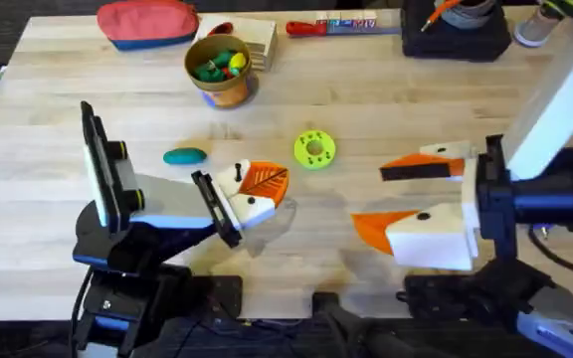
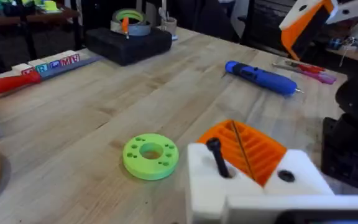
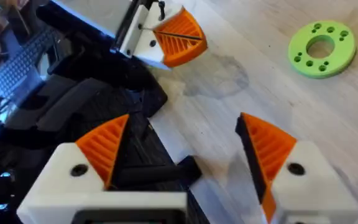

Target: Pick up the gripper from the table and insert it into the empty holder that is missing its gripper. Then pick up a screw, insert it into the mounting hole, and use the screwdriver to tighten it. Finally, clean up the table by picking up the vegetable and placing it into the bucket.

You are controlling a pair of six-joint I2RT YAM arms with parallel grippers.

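Observation:
My left gripper (image 1: pixel 272 181) hovers low over the table's middle front, shut, its two orange ribbed wedges pressed face to face (image 2: pixel 244 152). One wedge sits in its white holder (image 2: pixel 291 180). A black screw (image 2: pixel 216 155) stands proud in the other white mount. My right gripper (image 1: pixel 386 197) is open to its right, and nothing lies between its orange pads (image 3: pixel 104 146). The teal vegetable (image 1: pixel 184 155) lies on the table just left of my left gripper. The tan bucket (image 1: pixel 219 68) with toy pieces stands at the back. The blue screwdriver (image 2: pixel 260 78) lies on the table farther off.
A lime-green disc with holes (image 1: pixel 314 149) lies between the grippers, towards the back. A red zip pouch (image 1: pixel 147 22), a red-handled tool (image 1: pixel 331 26) and a black box with a tape roll (image 1: pixel 456 25) line the far edge.

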